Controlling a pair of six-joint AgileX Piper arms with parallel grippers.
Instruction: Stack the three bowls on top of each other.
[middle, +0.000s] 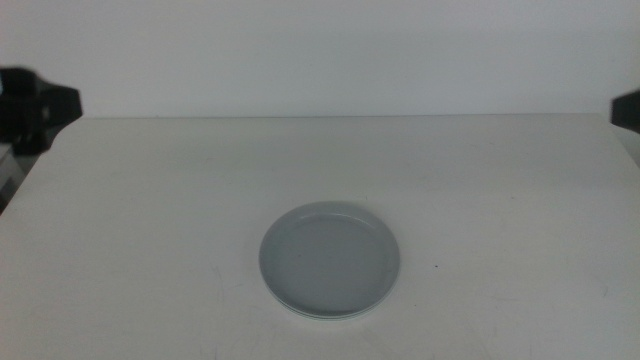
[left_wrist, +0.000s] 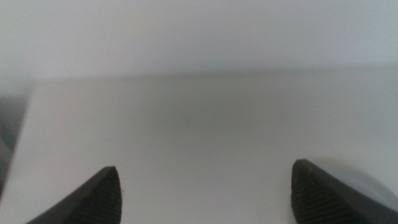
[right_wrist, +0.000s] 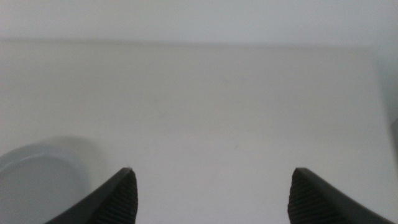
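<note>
A light grey-blue bowl (middle: 330, 258) sits in the middle of the table, toward the front. Thin paler rims show under its front edge, so it lies on top of a stack; the colours of the bowls beneath cannot be made out. My left gripper (left_wrist: 205, 183) is open over bare table, with a slice of the bowl (left_wrist: 373, 180) behind one jaw. My right gripper (right_wrist: 211, 183) is open too, nothing between its jaws, and the bowl (right_wrist: 37, 180) lies off to one side of it. Neither gripper touches the stack.
The white table (middle: 150, 200) ends at a pale back wall. Dark arm parts sit at the far left corner (middle: 35, 105) and the far right edge (middle: 628, 108).
</note>
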